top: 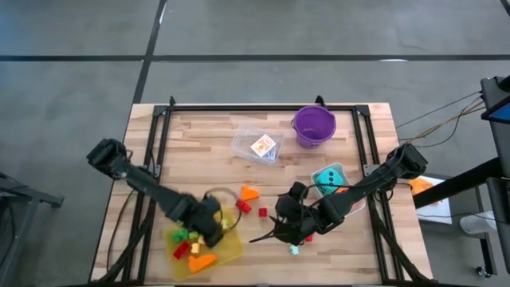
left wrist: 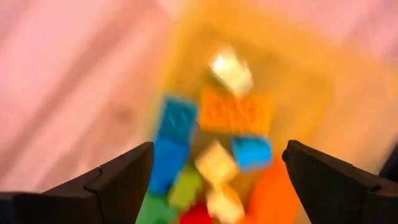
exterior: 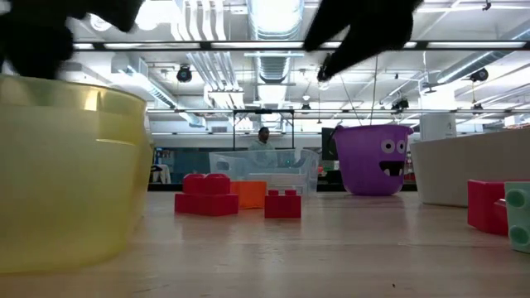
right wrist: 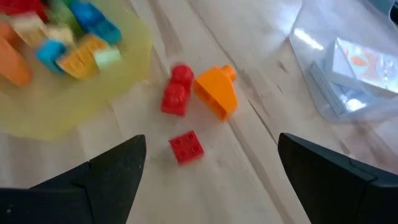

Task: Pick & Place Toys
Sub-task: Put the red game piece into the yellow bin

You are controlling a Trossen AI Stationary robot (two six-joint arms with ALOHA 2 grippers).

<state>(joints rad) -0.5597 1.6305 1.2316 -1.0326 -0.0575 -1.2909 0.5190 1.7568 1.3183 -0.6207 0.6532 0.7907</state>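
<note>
A deep yellow bin (top: pixel 231 249) at the near left holds several bricks (top: pixel 185 239) and an orange wedge (top: pixel 202 261). My left gripper (top: pixel 213 226) hangs open and empty over the bin; its wrist view (left wrist: pixel 217 155) shows blue, yellow, green and orange bricks (left wrist: pixel 236 112) below. My right gripper (top: pixel 275 231) is open and empty at the near middle. Its wrist view (right wrist: pixel 211 146) looks past the fingers at an orange wedge (right wrist: pixel 216 92) and two red bricks (right wrist: pixel 176 90) (right wrist: pixel 186 147), which lie on the table between the arms.
A clear tub (top: pixel 257 143) with a card pack stands at the far middle, with a purple bucket (top: pixel 314 126) to its right. A pale container (top: pixel 355 203) at the right holds a teal die (top: pixel 327 178). A small teal brick (top: pixel 294 249) and a red one (exterior: pixel 484 205) lie near the front edge.
</note>
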